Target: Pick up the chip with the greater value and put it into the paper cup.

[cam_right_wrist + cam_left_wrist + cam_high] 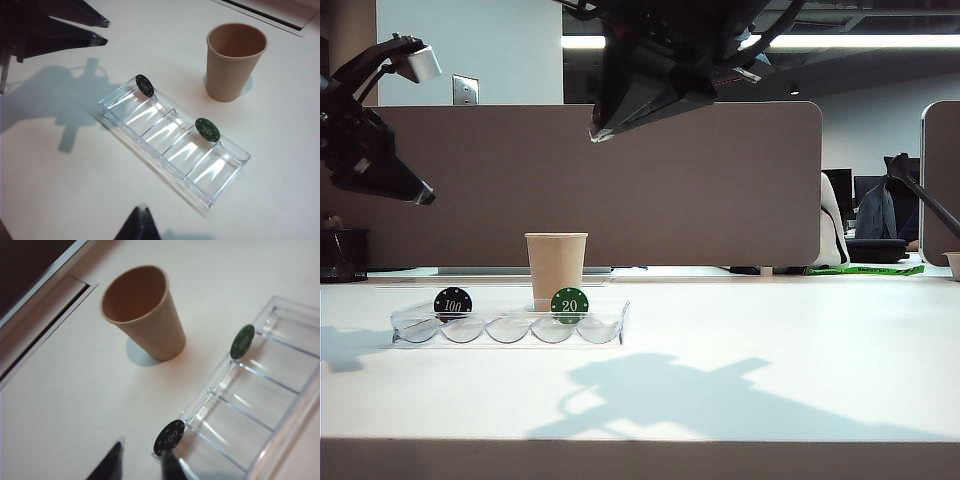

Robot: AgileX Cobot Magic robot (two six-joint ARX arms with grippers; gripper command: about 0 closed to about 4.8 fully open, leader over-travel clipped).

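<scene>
Two chips stand on edge in a clear plastic tray [510, 328] of five scooped slots, set on a white tabletop [770, 350].

Item: black chip marked "100" [452, 303], pale dots round its rim, upright at the tray's back wall above the slot at the left end in the exterior view. Untouched by either gripper.

Item: green chip marked "20" [569, 304], upright at the same wall, three slots along.

Item: tan paper cup [556, 268], upright, mouth open and nothing seen inside, standing on the tabletop just behind the tray, near the green chip; apart from the tray.

Item: left gripper [420, 193], raised above the tabletop at the left of the exterior view, well above the tray. Its wrist view shows two dark fingertips [112, 465] with a moderate gap between them, nothing held; the black chip lies just beyond them.

Item: right gripper [600, 132], high at the top centre of the exterior view, above and in front of the cup. Only a dark tip shows at the edge of its wrist view; whether the jaws stand wide or narrow cannot be told.
</scene>
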